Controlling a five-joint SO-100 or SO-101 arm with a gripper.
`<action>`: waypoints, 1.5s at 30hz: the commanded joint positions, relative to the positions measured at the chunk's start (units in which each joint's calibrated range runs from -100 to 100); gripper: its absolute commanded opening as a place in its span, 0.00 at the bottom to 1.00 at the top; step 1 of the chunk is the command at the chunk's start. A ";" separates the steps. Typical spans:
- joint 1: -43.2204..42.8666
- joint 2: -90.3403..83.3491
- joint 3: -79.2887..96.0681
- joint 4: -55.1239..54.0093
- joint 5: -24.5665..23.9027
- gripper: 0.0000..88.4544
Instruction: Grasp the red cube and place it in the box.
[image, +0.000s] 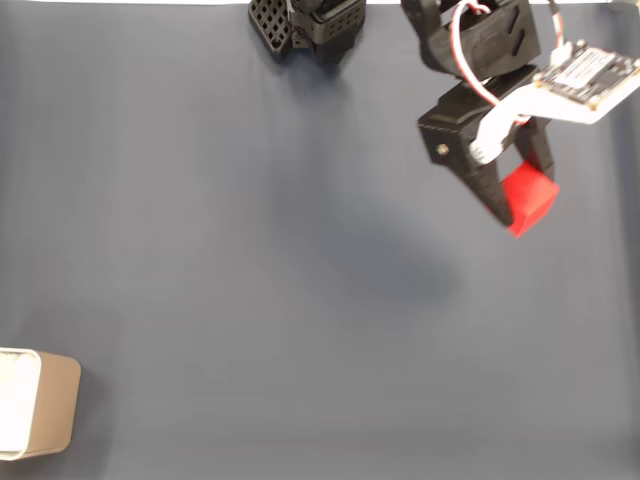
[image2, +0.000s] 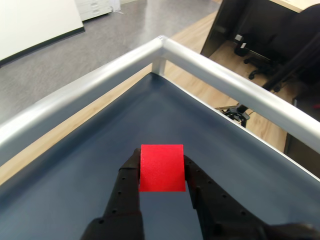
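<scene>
- You have the grasp done: the gripper (image2: 161, 172) pinches the red cube (image2: 161, 167) between its two black fingers, one pressed on each side face, as the wrist view shows.
- In the fixed view the red cube (image: 527, 198) sits at the tip of the gripper (image: 520, 205), and it looks lifted off the dark blue counter (image: 300, 280), judging by the soft shadow lying apart from it toward the box.
- The box (image: 40, 415) stands far from the cube, at the opposite lower corner of the fixed view, partly cut off by the picture edge, its white inside facing up with no cube in it.
- What is left for you: carry the cube across the counter to a spot above the box, lower it, and let go.
- Nothing lies on the counter between the cube and the box, so I judge the path free.
</scene>
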 joint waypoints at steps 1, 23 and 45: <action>4.33 0.98 -6.91 0.64 -0.98 0.00; 29.47 22.47 -35.92 1.38 -1.47 0.00; 45.66 52.19 -72.42 3.18 -1.90 0.00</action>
